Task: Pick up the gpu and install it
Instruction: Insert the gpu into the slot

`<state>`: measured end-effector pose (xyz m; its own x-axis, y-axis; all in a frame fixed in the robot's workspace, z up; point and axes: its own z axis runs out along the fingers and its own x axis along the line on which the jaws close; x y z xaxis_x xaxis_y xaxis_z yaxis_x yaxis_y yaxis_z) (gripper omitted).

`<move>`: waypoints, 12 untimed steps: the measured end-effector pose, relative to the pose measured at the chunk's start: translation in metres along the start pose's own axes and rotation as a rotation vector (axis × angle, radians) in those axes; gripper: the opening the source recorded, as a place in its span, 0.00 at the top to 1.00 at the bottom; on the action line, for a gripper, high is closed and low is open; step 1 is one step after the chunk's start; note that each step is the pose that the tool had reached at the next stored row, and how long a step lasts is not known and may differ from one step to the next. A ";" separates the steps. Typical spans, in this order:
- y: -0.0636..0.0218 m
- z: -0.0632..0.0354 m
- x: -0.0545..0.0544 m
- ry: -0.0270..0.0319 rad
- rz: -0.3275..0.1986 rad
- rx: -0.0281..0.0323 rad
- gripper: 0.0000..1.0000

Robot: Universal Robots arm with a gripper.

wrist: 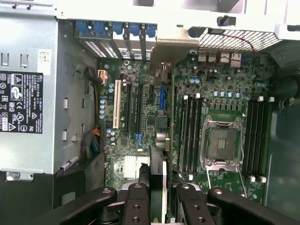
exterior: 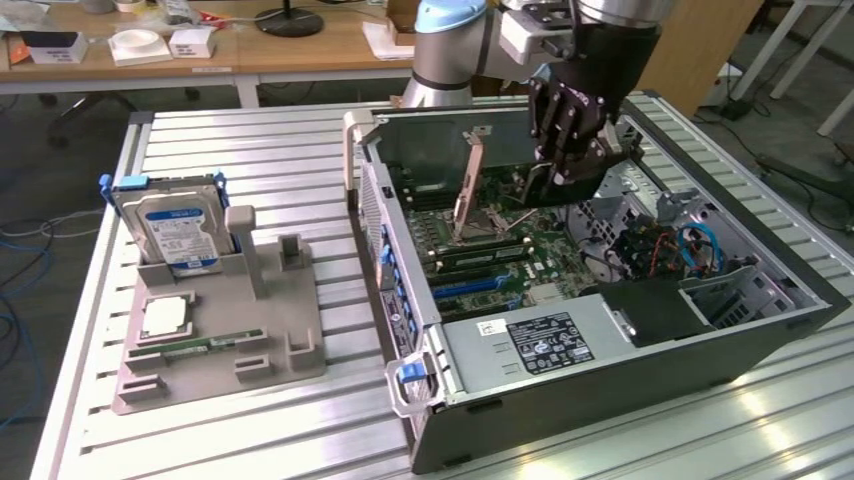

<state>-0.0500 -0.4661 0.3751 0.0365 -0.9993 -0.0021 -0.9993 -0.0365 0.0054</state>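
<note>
- Your black multi-fingered gripper (exterior: 567, 172) hangs inside the open black-and-grey computer case (exterior: 747, 330), over the far part of the green motherboard (exterior: 534, 250).
- The jaws are drawn in narrow and clamped on the gpu (exterior: 539, 188), the thin flat dark card. You carry it on edge, and the wrist view shows it as a slim blade (wrist: 158, 168) pinched between the fingers (wrist: 137, 201).
- So the card is in your grip above the board. By my reading it is not seated in anything yet.
- Here is the relation that counts: the card's long edge runs parallel with the long black expansion slots (wrist: 133, 108), next to the white slot (wrist: 117, 103). The heading looks good.
- The position is off, though. Those slots are not under the card. They lie to one side, towards the grey power supply box (wrist: 28, 108) with its black label, which is the near side in the exterior view.
- On the card's other side are the black memory slots (wrist: 190, 136).
- The blue-and-white labelled hard drive (exterior: 174, 230) stands in the grey rack (exterior: 267, 340) at the exterior view's left, well apart from you.
</note>
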 end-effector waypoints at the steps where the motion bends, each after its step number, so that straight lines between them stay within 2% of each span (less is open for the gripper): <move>1: 0.0000 0.0018 0.000 -0.0001 0.000 0.0000 0.73; 12: 0.0001 0.0219 0.000 -0.0001 0.000 0.0001 0.73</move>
<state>-0.0503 -0.4660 0.3532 0.0365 -0.9993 -0.0022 -0.9993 -0.0365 0.0054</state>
